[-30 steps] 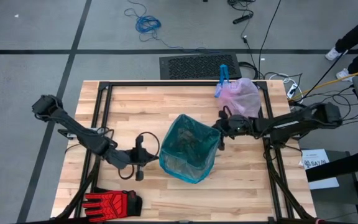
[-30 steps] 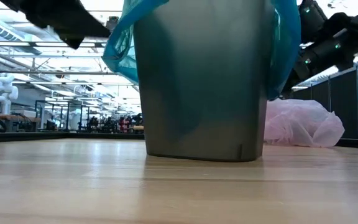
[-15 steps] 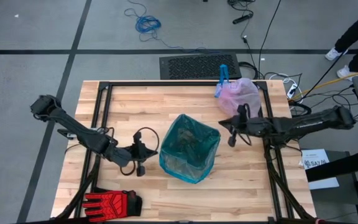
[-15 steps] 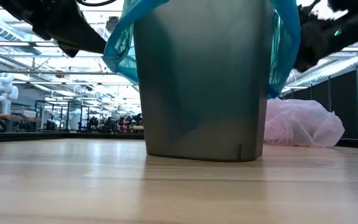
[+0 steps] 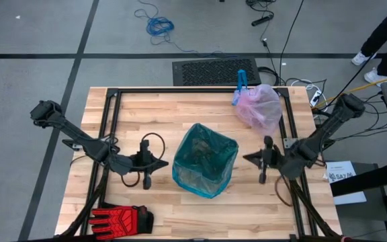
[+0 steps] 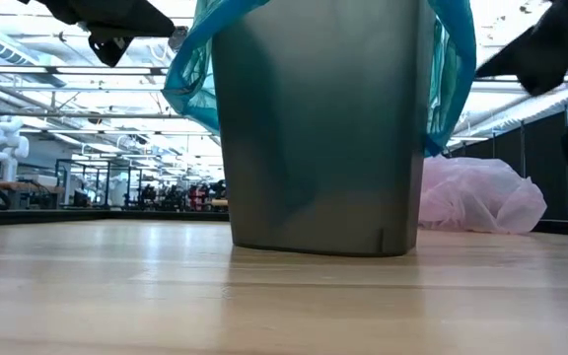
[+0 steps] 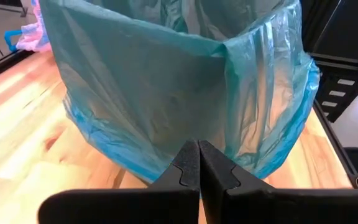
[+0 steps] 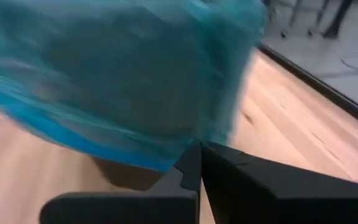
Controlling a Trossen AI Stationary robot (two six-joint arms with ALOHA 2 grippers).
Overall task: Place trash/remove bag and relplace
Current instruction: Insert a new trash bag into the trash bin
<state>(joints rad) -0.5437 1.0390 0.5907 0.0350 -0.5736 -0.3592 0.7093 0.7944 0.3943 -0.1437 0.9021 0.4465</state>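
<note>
My overhead camera looks straight down on the whole table (image 5: 146,107), with the lined bin (image 5: 205,160) near its centre. My low camera sits at tabletop height, close to the bin (image 6: 323,128), facing the room beyond. Each wrist camera looks past its own closed fingers at the bin's teal-green bag (image 7: 179,93) from opposite sides. All four views share the bin.

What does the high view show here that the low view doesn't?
Only the high view shows the red-and-black glove at the table's near edge and the teal bag's inside. Only the low view shows the bin's grey wall. Both show the teal bag lining the bin and the pink bag behind.
</note>
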